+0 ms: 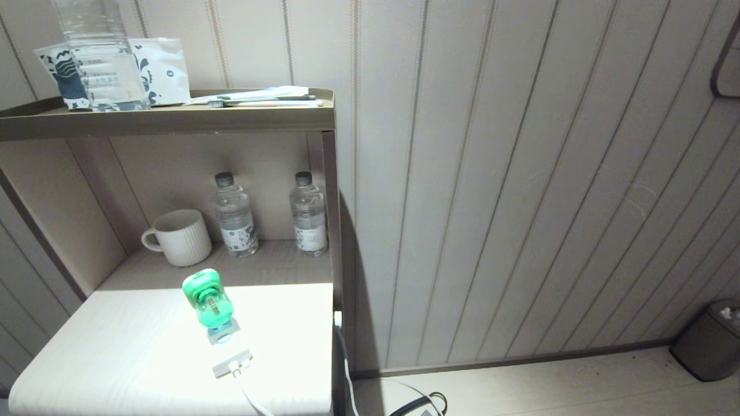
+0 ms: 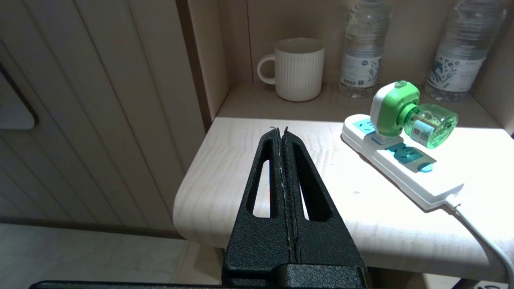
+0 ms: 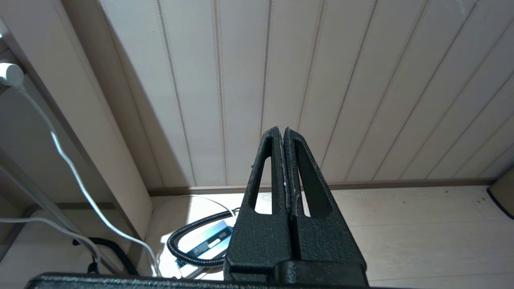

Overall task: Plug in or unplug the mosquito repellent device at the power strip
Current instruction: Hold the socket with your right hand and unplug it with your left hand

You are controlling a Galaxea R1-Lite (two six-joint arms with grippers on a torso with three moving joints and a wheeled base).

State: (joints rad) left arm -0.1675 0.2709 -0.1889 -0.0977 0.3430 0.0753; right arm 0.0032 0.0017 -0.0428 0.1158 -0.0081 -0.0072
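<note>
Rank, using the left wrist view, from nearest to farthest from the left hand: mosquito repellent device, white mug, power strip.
1. power strip, lying on the lit table surface, nearest the shut left hand.
2. mosquito repellent device, plugged into the strip's far end.
3. white mug, back in the shelf recess.

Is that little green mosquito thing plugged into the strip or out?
Plugged in: the mosquito repellent device sits in a socket of the power strip.
</note>
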